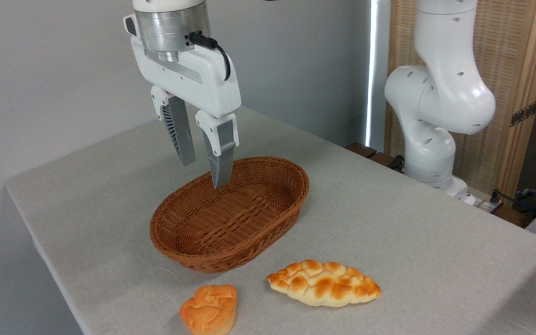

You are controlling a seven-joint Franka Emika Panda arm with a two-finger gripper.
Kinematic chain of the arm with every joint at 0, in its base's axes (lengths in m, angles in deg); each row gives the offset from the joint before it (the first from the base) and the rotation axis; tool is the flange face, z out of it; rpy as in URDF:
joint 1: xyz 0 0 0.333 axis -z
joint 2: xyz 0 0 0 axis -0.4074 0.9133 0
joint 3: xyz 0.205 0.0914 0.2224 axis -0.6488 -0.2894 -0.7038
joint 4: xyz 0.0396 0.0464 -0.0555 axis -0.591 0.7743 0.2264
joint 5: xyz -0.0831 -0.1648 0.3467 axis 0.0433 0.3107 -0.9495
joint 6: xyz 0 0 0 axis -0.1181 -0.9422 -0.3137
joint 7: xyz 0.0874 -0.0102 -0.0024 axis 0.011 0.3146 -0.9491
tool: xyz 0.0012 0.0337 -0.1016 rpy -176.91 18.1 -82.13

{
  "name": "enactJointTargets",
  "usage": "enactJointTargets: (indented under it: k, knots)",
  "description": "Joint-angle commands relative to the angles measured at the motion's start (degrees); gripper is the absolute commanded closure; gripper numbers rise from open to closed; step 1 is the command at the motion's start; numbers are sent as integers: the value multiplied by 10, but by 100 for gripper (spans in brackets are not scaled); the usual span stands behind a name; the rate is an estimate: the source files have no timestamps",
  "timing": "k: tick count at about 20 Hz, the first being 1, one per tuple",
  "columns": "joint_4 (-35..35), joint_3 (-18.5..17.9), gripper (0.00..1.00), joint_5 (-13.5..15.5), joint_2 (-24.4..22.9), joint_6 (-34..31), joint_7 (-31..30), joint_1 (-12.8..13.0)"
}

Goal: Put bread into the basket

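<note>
The braided bread (324, 282), pale yellow with toasted golden bumps and pointed ends, lies on the tablecloth near the front edge, just right of and in front of the basket. The oval brown wicker basket (231, 213) sits in the middle of the table with nothing inside it. My gripper (204, 171) hangs above the basket's far rim, fingers pointing down and open, with nothing between them. It is well above and behind the bread.
A small round orange bun (209, 309) rests at the front edge, left of the bread. The arm's white base (431, 116) stands at the table's far right. The grey-clothed table (412, 223) drops off at left and front. Cables lie at far right.
</note>
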Motion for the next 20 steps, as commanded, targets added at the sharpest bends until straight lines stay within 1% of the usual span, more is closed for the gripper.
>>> enactJointTargets:
  k: [1, 15, 20]
  knots:
    - [2, 0, 0, 7, -6, -11, 0, 1]
    - [3, -3, 0, 4, -7, -13, 1, 2]
    - [9, -6, 0, 2, -18, -12, 14, 1]
